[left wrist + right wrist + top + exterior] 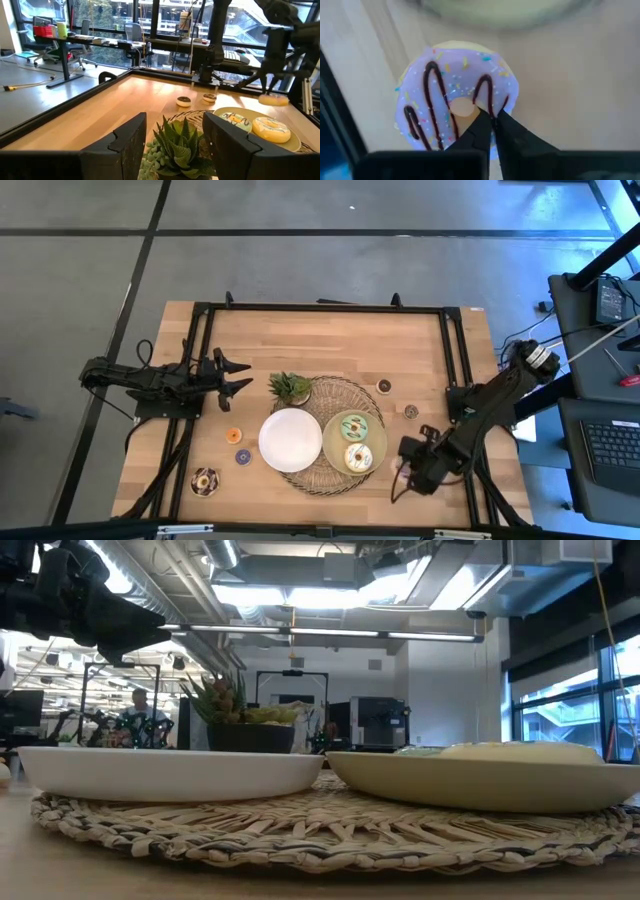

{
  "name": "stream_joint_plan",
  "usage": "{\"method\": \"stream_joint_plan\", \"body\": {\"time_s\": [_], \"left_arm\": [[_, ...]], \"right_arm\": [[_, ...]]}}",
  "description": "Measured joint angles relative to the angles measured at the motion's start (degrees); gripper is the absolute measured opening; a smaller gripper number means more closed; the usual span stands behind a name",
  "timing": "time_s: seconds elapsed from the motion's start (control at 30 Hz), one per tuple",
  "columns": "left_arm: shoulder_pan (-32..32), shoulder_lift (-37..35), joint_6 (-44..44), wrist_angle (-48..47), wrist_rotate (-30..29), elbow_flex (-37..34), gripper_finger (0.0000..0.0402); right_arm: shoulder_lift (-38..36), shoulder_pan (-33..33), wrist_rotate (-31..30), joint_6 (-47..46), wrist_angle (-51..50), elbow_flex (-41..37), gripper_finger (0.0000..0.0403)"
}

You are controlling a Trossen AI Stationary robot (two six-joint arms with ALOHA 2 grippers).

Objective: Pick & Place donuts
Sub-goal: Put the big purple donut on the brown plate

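In the right wrist view, the right gripper point(492, 120) has its jaws pinched shut on the rim of a lavender-frosted toy donut point(457, 100) with chocolate stripes and sprinkles, at the lower right of the high view. The left gripper point(235, 376) waits partly open at the left, holding nothing.

The thin rim grip could slip when lifted — we judge it risky.

We count two frosted donuts on the pale-green plate point(333, 440), one empty white plate point(290, 439) and five small rings around.

Legible text, labels, brands, numbers, signs: none can be read in any view, neither on the donuts, plates, woven mat and wooden table, nor on the arms, nor on the screens, desks and fittings in the room beyond.
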State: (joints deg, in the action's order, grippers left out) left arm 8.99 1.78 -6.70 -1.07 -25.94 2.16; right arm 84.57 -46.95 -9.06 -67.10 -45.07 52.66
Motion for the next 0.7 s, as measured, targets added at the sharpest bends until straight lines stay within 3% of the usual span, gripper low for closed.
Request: {"method": "stream_joint_plan", "body": {"time_s": [0.23,0.43,0.7], "left_arm": [[0.00,0.00,0.02,0.01,-0.01,0.00,0.0191],[0.00,0.00,0.02,0.01,-0.06,0.00,0.0189],[0.00,0.00,0.04,0.01,-0.10,0.01,0.0190]], "right_arm": [[-3.43,8.69,-15.31,15.13,2.78,0.31,0.0012],[-0.48,14.86,-15.00,23.80,9.65,0.31,0.0019],[4.25,15.73,-15.09,25.56,10.43,0.26,0.0020]]}}
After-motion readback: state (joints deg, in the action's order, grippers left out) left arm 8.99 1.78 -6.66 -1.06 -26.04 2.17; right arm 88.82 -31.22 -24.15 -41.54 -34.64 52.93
